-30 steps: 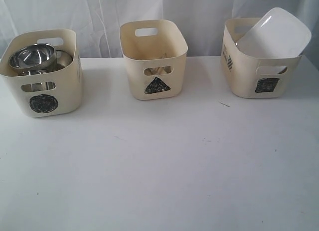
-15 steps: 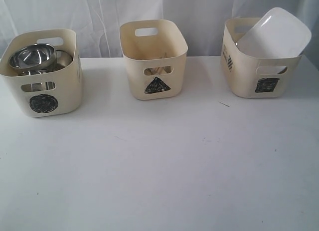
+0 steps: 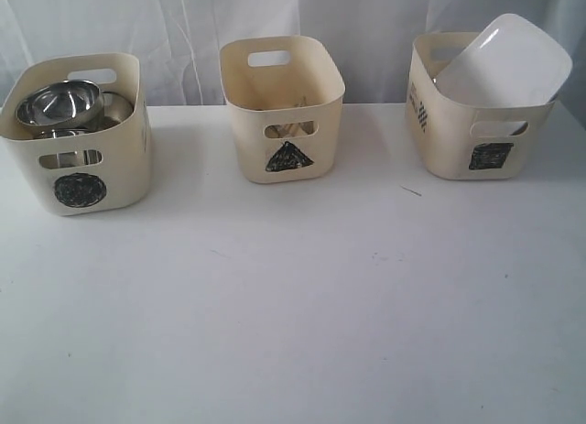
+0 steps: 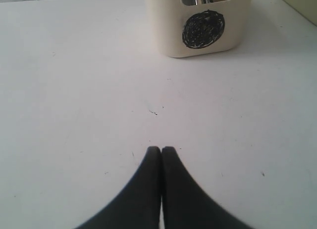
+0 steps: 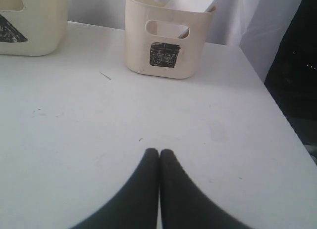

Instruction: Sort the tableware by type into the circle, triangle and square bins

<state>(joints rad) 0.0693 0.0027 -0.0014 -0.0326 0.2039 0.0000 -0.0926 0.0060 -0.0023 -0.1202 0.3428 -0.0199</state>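
Three cream bins stand along the back of the white table. The circle bin [image 3: 78, 168] on the left holds steel bowls [image 3: 59, 102]. In the middle, the triangle bin [image 3: 284, 113] shows wooden chopsticks [image 3: 291, 129] through its handle slot. The square bin [image 3: 476, 131] on the right holds a large white plate [image 3: 504, 62] leaning out over its rim. My left gripper [image 4: 161, 150] is shut and empty above bare table, short of the circle bin [image 4: 198, 28]. Shut and empty as well, my right gripper [image 5: 158, 152] hangs short of the square bin [image 5: 166, 46]. Neither arm shows in the exterior view.
White curtains hang behind the bins. The table's right edge [image 5: 277, 110] runs close beside the square bin, with a dark drop beyond it. A corner of the triangle bin [image 5: 29, 26] shows in the right wrist view.
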